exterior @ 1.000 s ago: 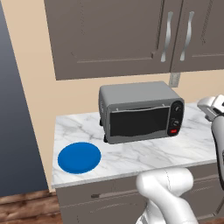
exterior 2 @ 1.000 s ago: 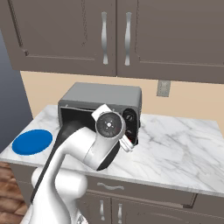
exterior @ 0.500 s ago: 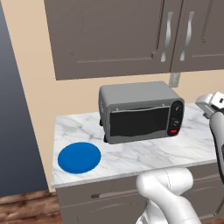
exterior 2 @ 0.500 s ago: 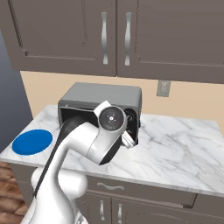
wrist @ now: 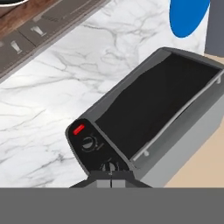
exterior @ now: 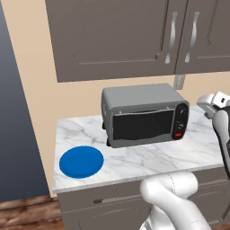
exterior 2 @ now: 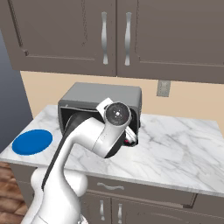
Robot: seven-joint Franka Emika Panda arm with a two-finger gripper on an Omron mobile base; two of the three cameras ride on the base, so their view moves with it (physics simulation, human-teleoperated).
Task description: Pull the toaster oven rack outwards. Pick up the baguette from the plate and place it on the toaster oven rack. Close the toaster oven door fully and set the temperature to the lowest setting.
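On the marble desk under the grey wall cabinets, the toaster oven stands against the far wall with the toaster oven door shut flat against its front, the dark glass showing nothing of the inside. Its dark control panel sits at the right end, with two black knobs stacked above a red button. The plate, bright blue, lies on the desk to the near left of the oven, well apart from it, and its top is bare. In the hand view the tool is clenched, its two fingertips pressed together with nothing between them (they rise just below the panel's upper knob, though whether they touch it I cannot tell). In the left base view part of the white arm shows at the right edge, level with the oven's panel side and off to its right.
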